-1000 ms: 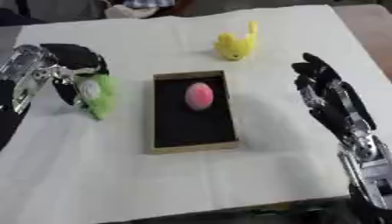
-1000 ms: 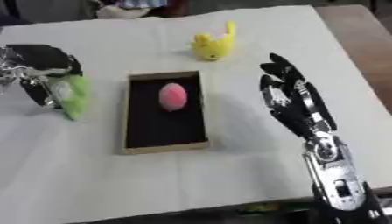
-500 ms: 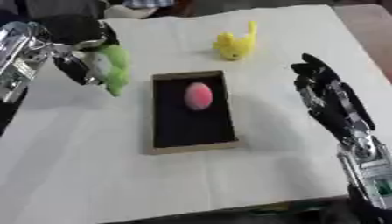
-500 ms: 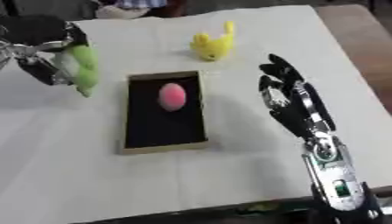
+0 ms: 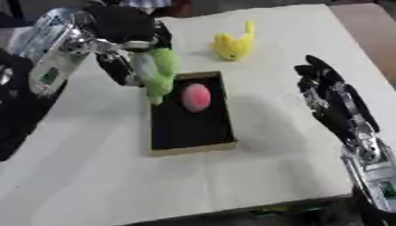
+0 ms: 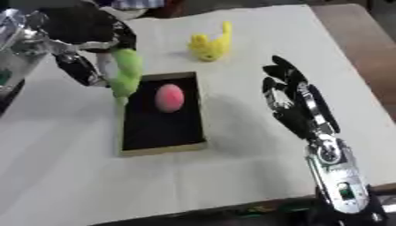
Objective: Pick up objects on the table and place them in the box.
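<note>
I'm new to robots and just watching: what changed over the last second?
The left hand, its fingers curled round the green toy, lifted it off the table and carried it toward the box; it now hangs over the box's left edge. The pink egg, the yellow toy and the open right hand stayed put.

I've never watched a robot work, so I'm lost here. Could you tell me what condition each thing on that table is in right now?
Left hand: curled round the green toy, raised.
Green toy: held up, hanging over the box's left edge.
Box: open, flat on the table.
Pink egg: lying inside the box.
Yellow toy: on the table, untouched.
Right hand: open, holding nothing.
</note>
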`<action>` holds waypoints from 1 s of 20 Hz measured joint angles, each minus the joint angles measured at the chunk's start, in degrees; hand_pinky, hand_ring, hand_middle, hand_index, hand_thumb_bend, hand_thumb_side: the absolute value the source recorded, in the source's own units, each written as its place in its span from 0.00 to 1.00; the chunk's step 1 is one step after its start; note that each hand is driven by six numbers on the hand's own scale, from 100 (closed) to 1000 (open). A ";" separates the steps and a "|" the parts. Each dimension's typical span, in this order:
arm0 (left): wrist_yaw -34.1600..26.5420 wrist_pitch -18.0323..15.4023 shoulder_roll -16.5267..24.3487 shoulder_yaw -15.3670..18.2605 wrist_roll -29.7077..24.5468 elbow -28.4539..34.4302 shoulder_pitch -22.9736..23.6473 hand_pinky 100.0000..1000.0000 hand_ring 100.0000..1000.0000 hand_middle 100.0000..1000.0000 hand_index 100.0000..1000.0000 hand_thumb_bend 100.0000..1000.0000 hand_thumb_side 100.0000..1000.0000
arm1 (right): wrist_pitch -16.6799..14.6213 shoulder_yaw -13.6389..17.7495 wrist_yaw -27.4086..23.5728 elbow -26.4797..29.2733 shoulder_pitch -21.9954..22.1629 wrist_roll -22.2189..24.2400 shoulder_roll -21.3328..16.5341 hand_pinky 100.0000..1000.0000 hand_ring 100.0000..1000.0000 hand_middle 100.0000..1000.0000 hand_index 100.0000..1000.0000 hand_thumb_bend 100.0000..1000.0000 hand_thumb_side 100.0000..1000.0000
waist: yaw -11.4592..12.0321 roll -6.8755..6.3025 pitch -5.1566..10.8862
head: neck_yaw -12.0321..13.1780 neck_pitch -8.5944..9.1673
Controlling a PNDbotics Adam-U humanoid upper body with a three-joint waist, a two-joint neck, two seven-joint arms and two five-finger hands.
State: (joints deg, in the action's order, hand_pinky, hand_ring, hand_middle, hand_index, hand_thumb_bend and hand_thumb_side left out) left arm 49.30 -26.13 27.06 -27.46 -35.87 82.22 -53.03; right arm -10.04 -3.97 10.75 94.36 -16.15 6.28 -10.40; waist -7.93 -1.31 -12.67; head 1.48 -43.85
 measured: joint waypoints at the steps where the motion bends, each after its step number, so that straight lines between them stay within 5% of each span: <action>1: 0.41 -0.16 -0.75 -0.36 0.04 -0.73 0.00 0.69 0.55 0.54 0.66 0.28 0.07 | 0.02 -0.03 0.00 -0.01 0.00 0.02 0.00 0.82 0.90 0.79 0.96 0.00 0.61 | -0.05 0.00 0.00 | 0.02 0.00; 6: 2.99 -1.11 -3.17 -1.45 0.83 -4.27 0.17 0.74 0.68 0.69 0.79 0.36 0.17 | 0.13 -0.15 0.00 -0.02 -0.02 0.04 0.01 0.82 0.90 0.79 0.96 0.00 0.61 | -0.29 0.00 0.00 | 0.19 0.00; 9: 4.01 -1.63 -3.53 -1.63 0.96 -5.68 0.56 0.77 0.73 0.76 0.85 0.52 0.37 | 0.22 -0.15 0.00 -0.02 -0.08 -0.08 0.02 0.82 0.90 0.79 0.96 0.00 0.61 | -0.28 0.00 0.00 | 0.17 0.00; 14: 5.25 -2.27 -3.29 -1.61 0.95 -5.71 0.77 0.80 0.78 0.80 0.88 0.69 0.55 | 0.27 -0.14 0.00 -0.02 -0.29 -0.16 0.03 0.82 0.90 0.79 0.96 0.00 0.61 | -0.11 0.00 0.00 | 0.08 0.00; 20: 3.40 -1.98 1.68 -0.30 1.06 -0.62 3.73 0.80 0.77 0.79 0.87 0.64 0.57 | 0.35 0.08 0.43 -0.12 -1.99 -0.42 -0.30 0.82 0.90 0.79 0.96 0.00 0.58 | 0.57 0.00 0.00 | -0.40 0.00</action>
State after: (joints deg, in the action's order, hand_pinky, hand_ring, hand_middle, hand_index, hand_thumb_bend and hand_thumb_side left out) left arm 52.70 -28.11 28.74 -27.75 -34.81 81.60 -49.30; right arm -9.68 -3.90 11.18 94.24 -18.14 5.86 -10.70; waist -7.35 -1.31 -12.67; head 1.08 -43.85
